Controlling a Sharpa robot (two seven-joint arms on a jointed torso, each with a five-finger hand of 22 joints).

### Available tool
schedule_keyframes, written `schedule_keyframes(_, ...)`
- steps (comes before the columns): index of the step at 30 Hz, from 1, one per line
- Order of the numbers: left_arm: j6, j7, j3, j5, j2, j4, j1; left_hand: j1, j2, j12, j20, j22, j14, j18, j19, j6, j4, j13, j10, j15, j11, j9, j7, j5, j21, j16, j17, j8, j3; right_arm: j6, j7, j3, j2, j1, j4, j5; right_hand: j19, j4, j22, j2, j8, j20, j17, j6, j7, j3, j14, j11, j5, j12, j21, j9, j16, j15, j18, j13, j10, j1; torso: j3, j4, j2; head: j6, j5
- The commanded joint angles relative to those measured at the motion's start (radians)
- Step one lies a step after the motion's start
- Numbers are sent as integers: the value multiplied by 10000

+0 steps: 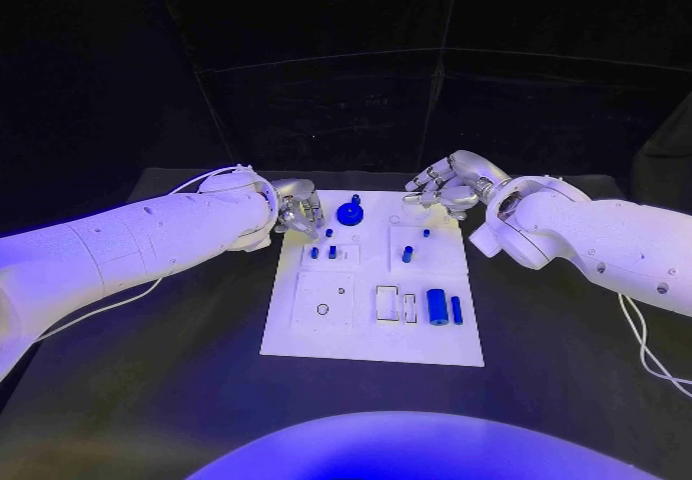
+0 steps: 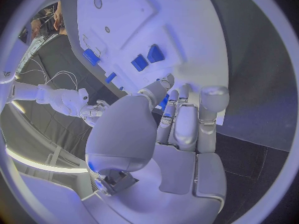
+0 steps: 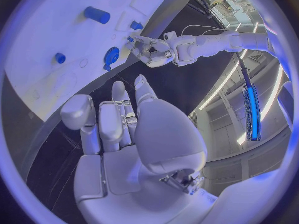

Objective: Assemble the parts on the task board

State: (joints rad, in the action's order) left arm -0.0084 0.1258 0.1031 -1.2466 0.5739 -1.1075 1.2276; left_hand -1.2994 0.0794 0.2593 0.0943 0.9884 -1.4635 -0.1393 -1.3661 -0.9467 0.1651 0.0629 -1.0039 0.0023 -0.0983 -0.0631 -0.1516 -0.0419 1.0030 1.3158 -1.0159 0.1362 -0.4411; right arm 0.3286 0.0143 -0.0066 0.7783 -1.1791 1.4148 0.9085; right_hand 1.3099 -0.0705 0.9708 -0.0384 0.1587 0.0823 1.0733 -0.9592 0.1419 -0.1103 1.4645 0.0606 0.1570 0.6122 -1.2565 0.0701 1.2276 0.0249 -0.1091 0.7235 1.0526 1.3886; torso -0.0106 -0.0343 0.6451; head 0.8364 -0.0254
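The white task board [image 1: 372,335] lies in the middle of the black table. A round blue knob [image 1: 351,213] stands near its far edge. Small blue pegs [image 1: 315,252] stand behind the middle, and another peg [image 1: 408,254] to their right. A thick blue cylinder [image 1: 436,303] and a thinner one [image 1: 457,309] lie at the near right. My left hand [image 1: 299,210] hovers at the board's far left corner with loosely bent fingers [image 2: 187,124], and one small peg [image 1: 329,233] sits just past them. My right hand [image 1: 444,188] hangs over the far right corner, holding nothing [image 3: 124,129].
Recessed outlines and small holes mark the board [image 2: 143,20], among them a rectangular slot [image 1: 387,303] and a round hole [image 1: 323,309]. Black table [image 1: 159,370] surrounds the board on all sides. Each wrist view shows the opposite hand, right [image 2: 92,112] and left [image 3: 151,52].
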Motion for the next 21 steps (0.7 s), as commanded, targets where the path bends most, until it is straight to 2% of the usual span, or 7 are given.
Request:
schedule_keyframes(1,-816,-616,-11,689,201,-97,14,-30,72,-40,73,-29,-11,88,38,-3,58,20,35,35,14,-32,-27,-55,-59,-15,-10,-34,-19,-219,146,5,36,-18,-103,983,31,145,-171,-51,64,46,-373,-142,89,65,-35,107,-2,-1870,159,-11,-375,-115,-74,-1824,-256,451,8,5,-4,-16,0)
schedule_keyframes(4,-1480,-1369,-16,1915,507,-258,14,60,56,-6,97,-130,-10,63,72,-236,3,37,-82,62,-25,-74,-113,-55,-165,-18,27,67,7,-336,164,5,85,-17,-198,1841,123,342,-111,-53,83,108,-335,-310,122,200,55,253,17,-2894,130,-23,-369,-133,-52,-2924,-158,812,7,3,-15,-50,23)
schedule_keyframes(5,-1761,-1803,-16,2763,650,-344,15,95,50,-7,106,-282,27,29,134,-318,-20,37,-99,74,-38,-85,-139,-56,-321,-84,166,101,18,-394,196,5,109,-17,-235,2318,133,468,-120,-69,93,111,-349,-406,134,307,63,176,58,-3202,140,-21,-394,-141,-68,-3293,-33,1007,11,3,-18,-64,50)
schedule_keyframes(10,-2370,-3600,-10,6479,1136,-819,13,90,-125,0,191,-2204,936,-372,1224,-511,-85,43,-105,142,-120,-70,-244,-57,-2424,-1357,2371,150,-55,-670,502,5,172,-14,-310,4296,120,635,-196,62,-63,136,-410,-569,35,416,70,147,38,-3809,203,-43,-480,-154,-67,-4160,267,1125,20,-12,-8,-193,347)
schedule_keyframes(13,-2378,-4547,-2,8611,1421,-1210,-3,81,-208,201,195,-2496,1519,-435,1601,-582,-119,99,-368,131,-55,-71,-204,-64,-2853,-2039,3443,179,-45,-881,826,5,184,-6,-320,5490,99,643,-253,136,-138,151,-482,-579,9,403,59,161,-3,-3968,244,-48,-545,-173,-72,-4382,223,1083,34,-15,-1,-245,547)
schedule_keyframes(15,-2320,-4991,2,9657,1598,-1463,-29,78,-228,265,191,-2534,1648,-439,1678,-617,-127,111,-427,115,-34,-73,-183,-63,-2927,-2170,3642,197,-22,-991,1024,5,188,6,-315,6112,94,638,-271,189,-196,162,-502,-556,-8,381,60,166,-47,-4040,260,-53,-567,-184,-73,-4503,214,1042,42,-22,-6,-272,685)
schedule_keyframes(21,-1984,-5888,9,11446,2094,-2219,-166,267,-220,583,177,-2676,2017,-440,1862,-677,-277,187,-721,81,47,-69,-127,-62,-3176,-2536,4253,237,305,-1274,1509,5,167,71,-283,7528,43,615,-423,383,-413,193,-635,-443,-25,300,55,187,-161,-4234,371,-56,-695,-213,-97,-4916,179,904,28,-6,0,-333,847)
